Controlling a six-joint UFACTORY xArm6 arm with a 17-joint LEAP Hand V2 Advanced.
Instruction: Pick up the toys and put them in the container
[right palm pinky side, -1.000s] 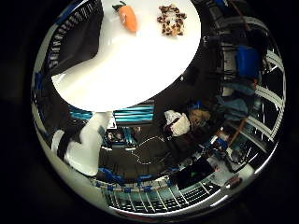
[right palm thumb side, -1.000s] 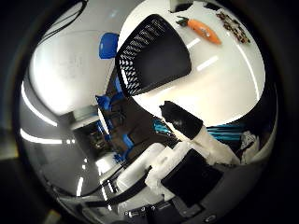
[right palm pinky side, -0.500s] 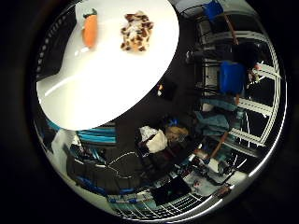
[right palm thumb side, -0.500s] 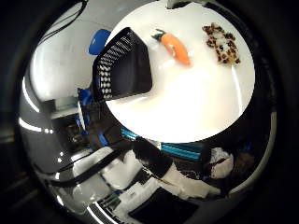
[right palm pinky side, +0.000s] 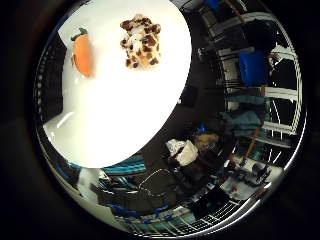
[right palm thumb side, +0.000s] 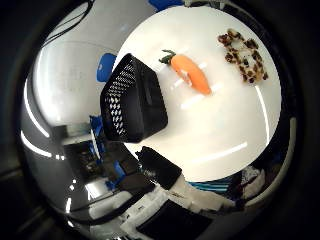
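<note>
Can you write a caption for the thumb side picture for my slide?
Orange carrot toy and brown-spotted plush toy lie on a round white table beside a black mesh basket.

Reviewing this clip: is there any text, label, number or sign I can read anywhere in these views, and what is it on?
None can be read.
The carrot toy, the spotted plush toy, the black mesh container and the white table show no print.
The room's clutter beyond the table is too small to show any text.
</note>
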